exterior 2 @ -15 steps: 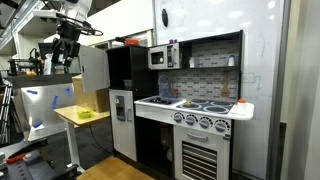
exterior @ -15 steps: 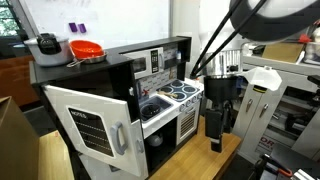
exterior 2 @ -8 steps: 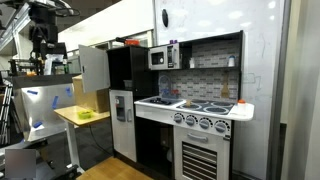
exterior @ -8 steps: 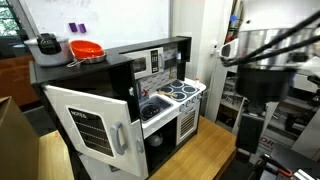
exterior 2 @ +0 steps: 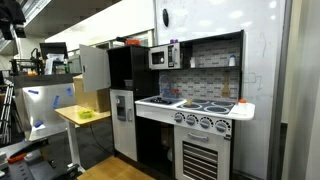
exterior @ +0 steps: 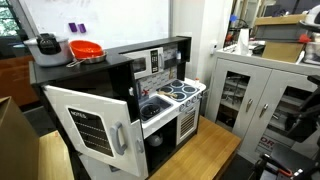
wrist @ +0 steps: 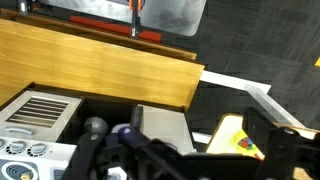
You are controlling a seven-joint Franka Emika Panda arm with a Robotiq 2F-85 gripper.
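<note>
Status entry, toy kitchen (exterior: 150,95) setup.

Wrist view: the jaws stand wide apart along the lower edge of the frame. They are blurred, with nothing between them, so we read them as empty. The camera looks down on the toy kitchen's front (wrist: 40,112) and the wooden platform (wrist: 90,55) it stands on. The jaws are high above both and touch neither.

In both exterior views the arm lies at or past the frame edge, so we cannot check the jaws there.

Where things lie:
1. The toy kitchen stands upright on the wooden platform (exterior: 195,160), with a wooden utensil on its stove top (exterior: 180,93).
2. The large side door (exterior: 90,125) hangs open and the compartment behind it is dark. We cannot tell what it contains.
3. The orange bowl (exterior: 86,49) and the pot (exterior: 45,44) sit side by side on the roof of the unit.
4. The microwave (exterior 2: 163,57) is shut, as far as we can see.

Progress, our judgement: 0 things are gripped and there is 0 contact. The open door is the only state that reads as done. Everything involving the jaws is outstanding: coming down to the kitchen, meeting a part of it, and closing on it. We place this at the very start of the work.
</note>
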